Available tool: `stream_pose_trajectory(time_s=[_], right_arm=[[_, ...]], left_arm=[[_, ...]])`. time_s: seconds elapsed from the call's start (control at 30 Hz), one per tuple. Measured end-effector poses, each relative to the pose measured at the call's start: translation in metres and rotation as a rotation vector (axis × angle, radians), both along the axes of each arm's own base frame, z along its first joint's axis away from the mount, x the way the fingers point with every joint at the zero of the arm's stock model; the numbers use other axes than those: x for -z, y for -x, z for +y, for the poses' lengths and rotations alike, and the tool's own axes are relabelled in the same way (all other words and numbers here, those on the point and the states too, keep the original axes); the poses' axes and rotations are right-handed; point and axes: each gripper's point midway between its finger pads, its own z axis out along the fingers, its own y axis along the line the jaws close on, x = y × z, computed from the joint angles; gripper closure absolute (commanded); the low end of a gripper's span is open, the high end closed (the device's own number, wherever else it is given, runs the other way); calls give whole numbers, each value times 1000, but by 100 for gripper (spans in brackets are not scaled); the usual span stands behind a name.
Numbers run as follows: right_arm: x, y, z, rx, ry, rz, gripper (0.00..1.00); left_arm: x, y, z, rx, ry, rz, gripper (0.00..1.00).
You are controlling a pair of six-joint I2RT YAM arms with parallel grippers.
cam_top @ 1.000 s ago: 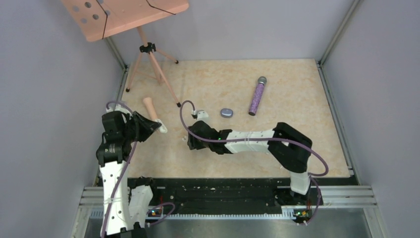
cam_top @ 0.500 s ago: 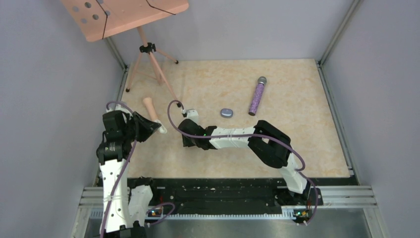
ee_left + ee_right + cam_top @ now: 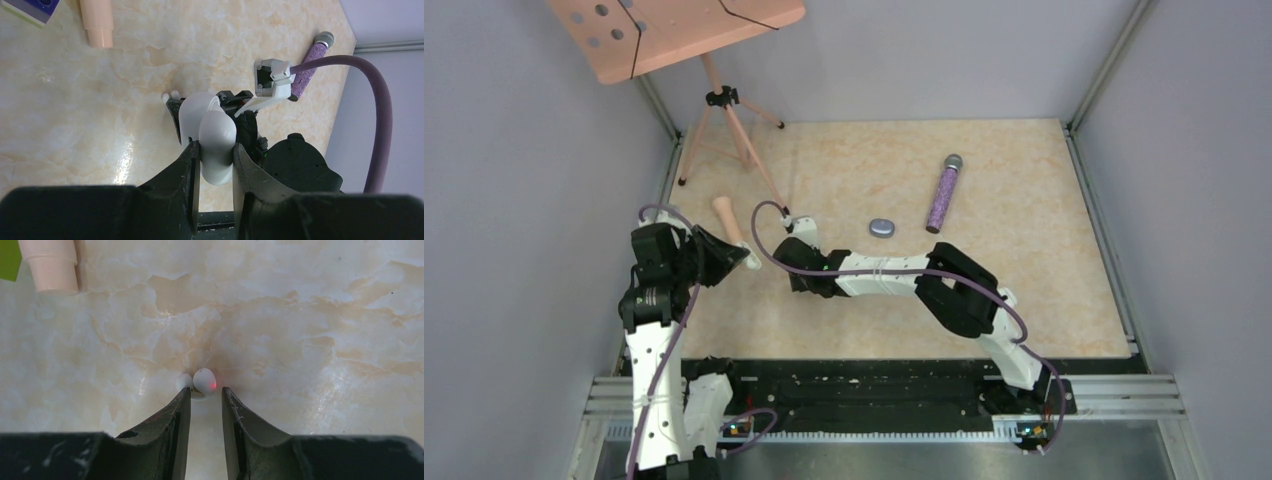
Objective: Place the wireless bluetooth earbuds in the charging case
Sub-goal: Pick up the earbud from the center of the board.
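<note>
My left gripper point(image 3: 216, 145) is shut on a white charging case point(image 3: 212, 131) with its lid open and holds it above the table; it is also in the top view point(image 3: 727, 256). Two tiny white earbuds point(image 3: 204, 380) lie side by side on the marble table, one showing a red light. My right gripper point(image 3: 206, 392) is low over the table with its jaws a little apart and nothing between them, its tips just short of the earbuds. It reaches left in the top view point(image 3: 792, 272), close to the case. The earbuds also show in the left wrist view point(image 3: 170, 95).
A small grey-purple case point(image 3: 882, 227) and a purple glitter microphone point(image 3: 942, 192) lie further back. A peach cylinder point(image 3: 727, 218) lies by the left gripper. A peach tripod stand point(image 3: 724, 100) fills the back left corner. Grey walls close in three sides.
My right arm has swung left and stretched out, bringing its gripper close to the held case and down to the earbuds. The left arm has not moved.
</note>
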Motion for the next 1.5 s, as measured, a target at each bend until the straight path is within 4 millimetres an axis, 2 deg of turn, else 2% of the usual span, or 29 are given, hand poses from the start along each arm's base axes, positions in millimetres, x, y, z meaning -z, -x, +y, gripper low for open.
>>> stream_pose_trajectory(time_s=[0.23,0.53,0.67,0.83,1.0,1.13,1.23,1.4,1.5], right_arm=[[-1,-3,0,-5,20,-16,85],[-1,-7,-7,4,8,-27,87],[2,-7,-25,12,34,-27,93],[3,-11,-55,22,77,-41,96],[-5,-2,-88,11,113,-50,94],[-24,5,-102,2,95,-69,79],[-38,4,-97,-6,56,-86,71],[-44,0,-88,-18,26,-80,71],[-47,-13,-81,-10,2,-73,71]], left_arm=[[0,0,0,2,2,1,100],[1,0,-1,6,5,3,100],[1,0,-1,6,5,3,100],[1,0,-1,6,6,2,100],[1,0,-2,8,6,2,100],[1,0,-2,13,10,-1,100],[2,1,-3,15,13,2,100],[1,1,-4,21,16,0,100],[1,1,-4,21,16,0,100]])
